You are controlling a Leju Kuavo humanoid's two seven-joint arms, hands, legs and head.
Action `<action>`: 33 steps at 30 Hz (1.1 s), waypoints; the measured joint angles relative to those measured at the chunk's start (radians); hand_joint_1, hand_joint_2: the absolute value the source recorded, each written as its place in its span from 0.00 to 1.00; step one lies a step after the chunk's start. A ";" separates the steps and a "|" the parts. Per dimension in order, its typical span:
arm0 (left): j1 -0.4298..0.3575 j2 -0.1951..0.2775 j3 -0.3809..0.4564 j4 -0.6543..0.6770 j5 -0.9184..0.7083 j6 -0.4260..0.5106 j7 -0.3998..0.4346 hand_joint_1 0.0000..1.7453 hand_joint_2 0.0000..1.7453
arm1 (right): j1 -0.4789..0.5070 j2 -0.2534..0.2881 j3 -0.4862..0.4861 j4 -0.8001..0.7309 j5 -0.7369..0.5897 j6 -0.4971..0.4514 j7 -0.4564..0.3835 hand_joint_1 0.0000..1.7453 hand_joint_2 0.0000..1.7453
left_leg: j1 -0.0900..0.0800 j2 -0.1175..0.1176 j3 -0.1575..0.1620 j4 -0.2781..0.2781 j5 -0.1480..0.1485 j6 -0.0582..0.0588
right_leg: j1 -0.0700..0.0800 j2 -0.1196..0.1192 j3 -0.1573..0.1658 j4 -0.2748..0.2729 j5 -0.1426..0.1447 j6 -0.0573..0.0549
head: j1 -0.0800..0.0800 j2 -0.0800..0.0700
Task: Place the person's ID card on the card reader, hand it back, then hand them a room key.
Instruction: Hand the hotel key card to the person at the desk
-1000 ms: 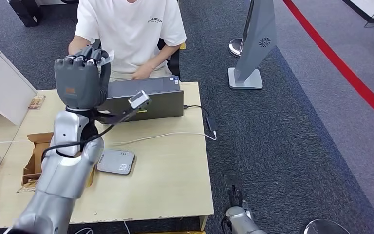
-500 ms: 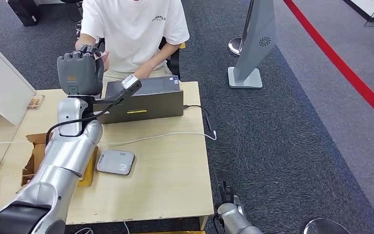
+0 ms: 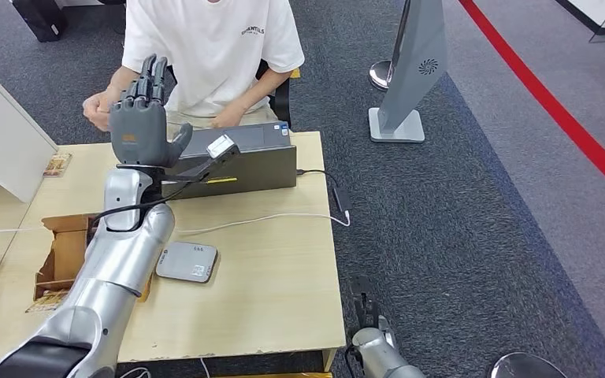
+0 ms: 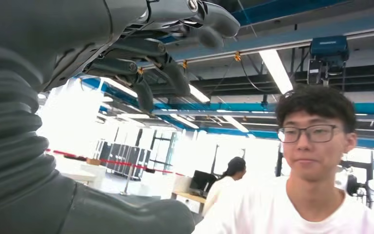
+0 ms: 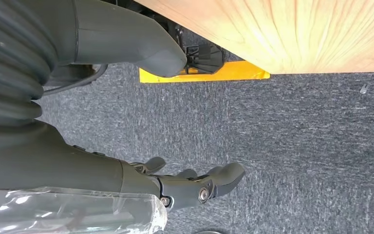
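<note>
- Reader (image 3: pixel 187 261), flat on the desk (image 3: pixel 283 283), nearest the robot and just right of the left arm.
- Right hand (image 5: pixel 175 185) hangs beside the desk over carpet, fingers loosely apart, holding nothing.
- Left hand (image 3: pixel 143 118) is raised beyond the reader, above the dark laptop (image 3: pixel 240 161), fingers spread and empty.
- Person (image 3: pixel 213 47) sits behind the desk, one hand (image 3: pixel 94 110) closed just beside the left hand; whether it holds a card, I cannot tell.
</note>
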 joint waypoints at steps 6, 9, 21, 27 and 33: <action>0.117 -0.028 -0.010 -0.220 0.074 -0.059 -0.062 0.00 1.00 | 0.003 -0.009 -0.002 0.000 -0.014 -0.004 0.000 0.00 1.00 | 0.000 0.000 0.000 0.000 0.000 0.000 | 0.000 0.000 0.000 0.000 0.000 0.000 | 0.000 0.000; 0.183 -0.027 -0.037 -0.352 0.113 -0.075 -0.083 0.00 1.00 | 0.009 -0.018 -0.005 0.000 -0.025 -0.012 0.000 0.00 1.00 | 0.000 0.000 0.000 0.000 -0.001 0.000 | 0.000 0.000 0.000 0.000 0.000 0.000 | 0.000 0.000; 0.595 0.092 -0.153 -0.846 0.355 -0.113 -0.165 0.00 1.00 | 0.051 -0.074 -0.056 -0.007 -0.068 -0.023 -0.023 0.00 1.00 | 0.000 0.003 0.001 -0.001 -0.005 0.000 | 0.000 0.003 0.000 -0.001 -0.003 0.002 | 0.000 0.000; 0.716 0.127 -0.147 -0.860 0.378 -0.082 -0.215 0.00 1.00 | 0.054 -0.083 -0.069 -0.008 -0.065 -0.030 -0.021 0.00 1.00 | 0.000 0.003 0.000 -0.001 -0.005 0.000 | 0.000 0.003 0.000 -0.001 -0.003 0.002 | 0.000 0.000; 0.802 0.151 -0.092 -0.819 0.404 0.014 -0.303 0.00 1.00 | 0.053 -0.084 -0.076 -0.010 -0.047 -0.031 -0.014 0.00 1.00 | 0.000 0.002 0.000 -0.001 -0.005 0.000 | 0.000 0.002 0.000 -0.001 -0.004 0.002 | 0.000 0.000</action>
